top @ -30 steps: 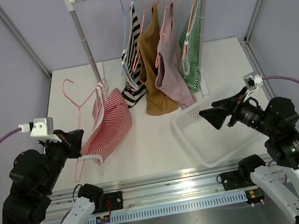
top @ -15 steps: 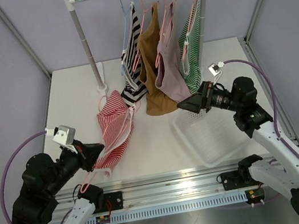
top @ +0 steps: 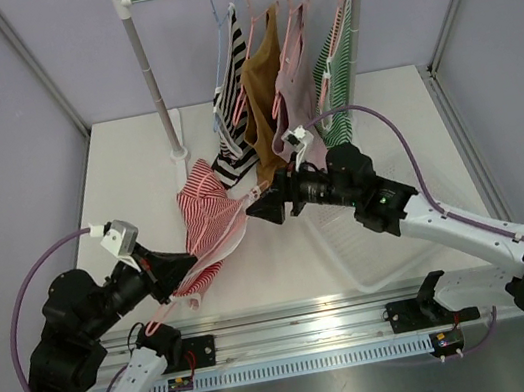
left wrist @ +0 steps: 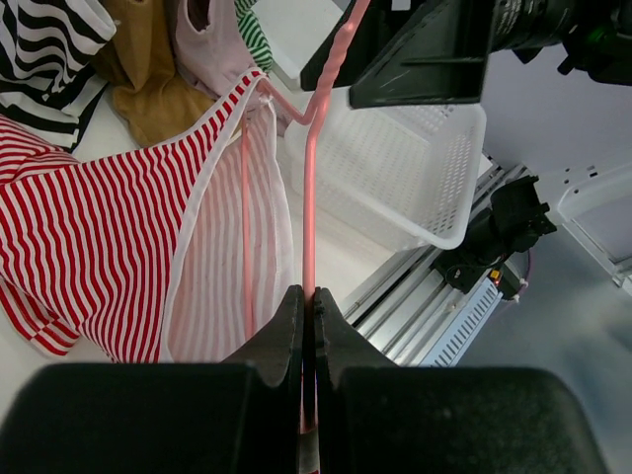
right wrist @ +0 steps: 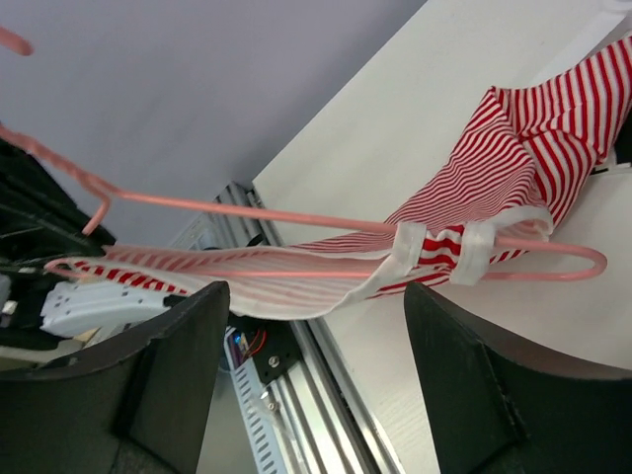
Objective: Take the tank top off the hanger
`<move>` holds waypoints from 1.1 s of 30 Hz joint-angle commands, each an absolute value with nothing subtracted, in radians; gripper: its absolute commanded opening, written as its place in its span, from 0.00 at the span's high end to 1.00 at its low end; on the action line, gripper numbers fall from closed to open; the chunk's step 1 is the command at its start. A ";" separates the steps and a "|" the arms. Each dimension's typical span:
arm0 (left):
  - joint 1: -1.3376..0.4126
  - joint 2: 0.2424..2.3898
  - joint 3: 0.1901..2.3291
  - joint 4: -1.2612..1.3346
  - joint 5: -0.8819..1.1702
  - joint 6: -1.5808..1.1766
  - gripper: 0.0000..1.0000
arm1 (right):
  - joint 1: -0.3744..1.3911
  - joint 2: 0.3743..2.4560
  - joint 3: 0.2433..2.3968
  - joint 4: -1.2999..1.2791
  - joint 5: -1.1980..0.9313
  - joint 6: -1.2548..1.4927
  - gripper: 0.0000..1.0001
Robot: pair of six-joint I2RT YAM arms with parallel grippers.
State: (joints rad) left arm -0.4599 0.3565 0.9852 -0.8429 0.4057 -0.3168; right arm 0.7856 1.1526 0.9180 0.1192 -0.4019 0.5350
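A red-and-white striped tank top (top: 206, 211) hangs on a pink hanger (left wrist: 308, 197), with its lower part resting on the white table. My left gripper (top: 181, 266) is shut on the hanger's thin rod (left wrist: 307, 301) near its hook end. My right gripper (top: 252, 208) is at the hanger's far end, and its jaws stand wide open. In the right wrist view the two white straps (right wrist: 407, 247) loop over the hanger (right wrist: 296, 212), and the top's fabric edge lies at the right gripper's (right wrist: 316, 296) fingertips, between them.
A white rack (top: 147, 74) at the back holds black-striped (top: 232, 110), brown (top: 266, 104), pink (top: 298, 98) and green-striped (top: 338, 81) tops on hangers. A white basket (top: 383, 246) sits on the table's right, under my right arm. The metal rail (top: 297, 337) runs along the near edge.
My right arm has swung left from above the basket to the hanger's far end. My left arm has drawn the hanger nearer and lower, away from the rack pole.
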 commanded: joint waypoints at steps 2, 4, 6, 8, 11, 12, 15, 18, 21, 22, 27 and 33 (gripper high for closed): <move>-0.462 0.330 0.996 -0.719 0.448 -0.357 1.00 | 0.868 1.213 1.023 0.114 -0.155 0.410 0.25; -0.462 0.316 1.000 -0.723 0.436 -0.357 1.00 | 0.894 1.242 1.052 0.095 -0.117 0.391 0.27; -0.462 0.308 1.011 -0.727 0.423 -0.360 1.00 | 0.911 1.279 1.077 0.074 -0.091 0.368 0.29; -0.462 0.302 1.025 -0.736 0.417 -0.359 1.00 | 0.937 1.301 1.094 0.060 -0.034 0.356 0.30; -0.462 0.296 1.035 -0.747 0.403 -0.360 1.00 | 0.954 1.308 1.092 0.060 0.067 0.363 0.35; -0.462 0.298 1.038 -0.755 0.391 -0.359 1.00 | 0.953 1.308 1.092 0.057 0.092 0.377 0.36; -0.462 0.302 1.048 -0.770 0.364 -0.353 1.00 | 0.954 1.308 1.085 0.048 0.159 0.388 0.40; -0.462 0.305 1.048 -0.770 0.353 -0.354 1.00 | 0.954 1.312 1.072 0.054 0.184 0.388 0.44; -0.462 0.310 1.045 -0.759 0.363 -0.357 1.00 | 0.954 1.324 1.063 0.069 0.192 0.384 0.55; -0.462 0.311 1.045 -0.759 0.364 -0.357 1.00 | 0.953 1.328 1.066 0.075 0.195 0.382 0.59; -0.462 0.314 1.040 -0.756 0.350 -0.351 1.00 | 0.954 1.344 1.089 0.061 0.202 0.356 0.97; -0.462 0.313 1.037 -0.776 0.348 -0.336 1.00 | 0.951 1.325 1.111 0.006 0.381 0.305 1.00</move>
State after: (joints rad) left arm -0.4599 0.3099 1.0077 -0.8219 0.3504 -0.3447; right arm 0.9485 1.3437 1.0603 0.0097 0.2180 0.3534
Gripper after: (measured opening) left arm 0.023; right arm 0.011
